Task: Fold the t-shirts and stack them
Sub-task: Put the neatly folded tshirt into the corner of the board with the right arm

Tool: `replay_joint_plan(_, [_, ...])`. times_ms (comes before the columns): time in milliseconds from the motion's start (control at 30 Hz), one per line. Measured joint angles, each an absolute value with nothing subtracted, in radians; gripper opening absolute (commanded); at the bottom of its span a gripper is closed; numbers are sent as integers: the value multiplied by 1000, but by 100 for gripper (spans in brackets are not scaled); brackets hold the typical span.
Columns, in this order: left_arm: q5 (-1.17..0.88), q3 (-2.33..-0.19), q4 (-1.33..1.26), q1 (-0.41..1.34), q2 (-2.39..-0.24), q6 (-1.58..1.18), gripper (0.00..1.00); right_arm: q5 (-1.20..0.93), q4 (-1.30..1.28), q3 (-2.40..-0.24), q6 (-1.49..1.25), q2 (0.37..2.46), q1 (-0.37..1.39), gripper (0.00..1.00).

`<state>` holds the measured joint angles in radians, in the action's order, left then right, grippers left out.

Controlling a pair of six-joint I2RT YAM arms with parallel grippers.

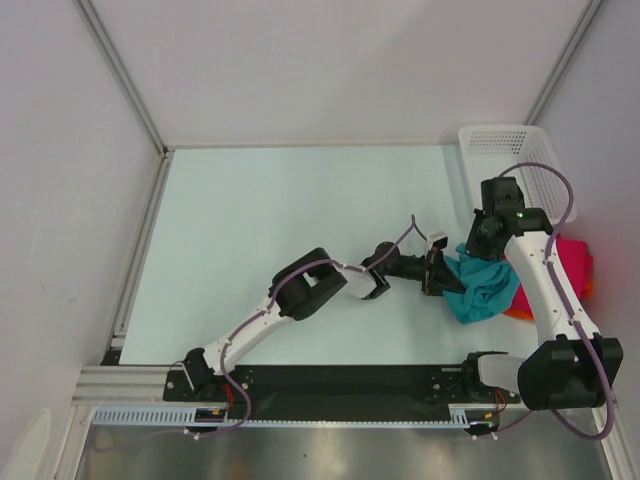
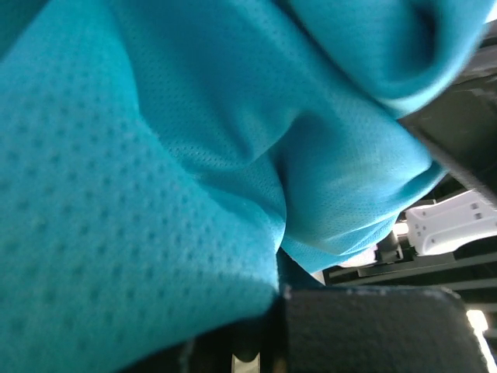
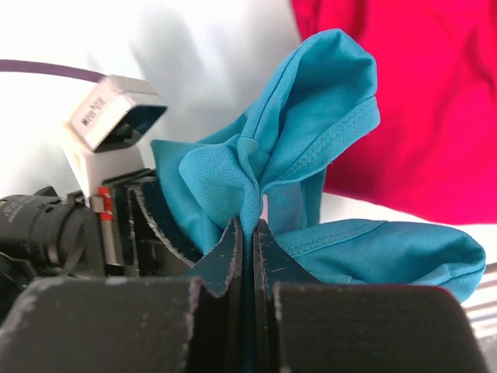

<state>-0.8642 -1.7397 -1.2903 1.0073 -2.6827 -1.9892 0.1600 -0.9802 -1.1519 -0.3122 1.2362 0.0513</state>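
— Two grippers, one garment: findings, please?

— The right gripper (image 3: 248, 233) is pinched tight on a fold of the teal t-shirt (image 3: 311, 132), with cloth bunched above its fingertips. The left gripper (image 1: 437, 272) is closed almost completely at the shirt's left edge. Teal mesh fills its wrist view and presses on its pad, so it holds the same shirt.

— Location of the shirt?

— It is held up crumpled above the right side of the table (image 1: 280, 220), between both wrists. The crimson-pink t-shirt (image 1: 573, 260) lies just to its right. An orange edge (image 1: 516, 312) shows beside them, and the white basket (image 1: 505, 150) stands further back.
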Motion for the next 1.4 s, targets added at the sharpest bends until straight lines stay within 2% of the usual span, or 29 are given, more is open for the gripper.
replay_joint_plan(667, [-860, -1831, -1201, 1023, -2710, -1990, 0, 284, -1022, -1213, -325, 1225, -28, 0])
replay_joint_plan(733, [-860, -1832, -1195, 1023, -2710, -1990, 7, 298, -1026, -1220, -327, 1224, -28, 0])
replay_joint_plan(767, [-860, -1834, -1192, 1023, -2710, -1990, 24, 305, -1026, -1223, -329, 1224, -29, 0])
replay_joint_plan(867, [-860, -1837, -1189, 1024, -2710, -1988, 53, 317, -1026, -1224, -334, 1224, -30, 0])
replay_joint_plan(1100, [-860, -1811, -1234, 1027, -2732, -1993, 57, 344, -1022, -1222, -341, 1224, -30, 0])
replay_joint_plan(1400, [-849, -1531, -1307, 989, -2656, -1975, 58, 382, -1019, -1180, -347, 1224, -49, 0])
